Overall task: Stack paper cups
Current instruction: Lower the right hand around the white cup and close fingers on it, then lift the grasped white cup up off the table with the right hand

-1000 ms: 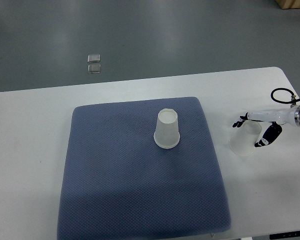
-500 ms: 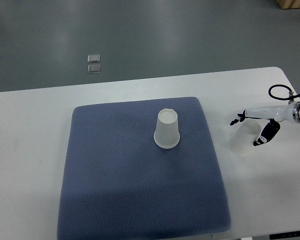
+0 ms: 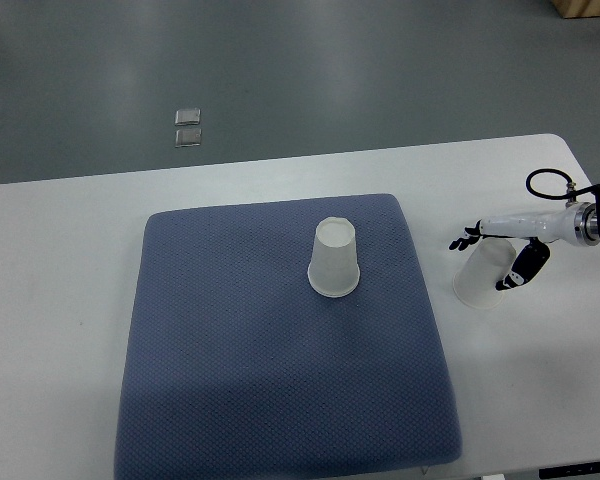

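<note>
One white paper cup (image 3: 334, 259) stands upside down on the blue-grey mat (image 3: 280, 380), near the middle of its far half. A second white cup (image 3: 483, 275) is on the white table just right of the mat, also upside down. My right hand (image 3: 488, 262) comes in from the right edge and straddles this cup, black fingertips (image 3: 466, 238) on its far side and the thumb on its near side. The fingers are still partly open around the cup. The left arm does not show.
The white table (image 3: 60, 260) extends around the mat, with its right edge close behind the right hand. Two small clear squares (image 3: 188, 127) lie on the grey floor beyond the table. A black cable loop (image 3: 546, 184) sits at the right wrist.
The right hand has slid left toward the mat with the second cup between its fingers, by a small amount. The cup on the mat has stayed put.
</note>
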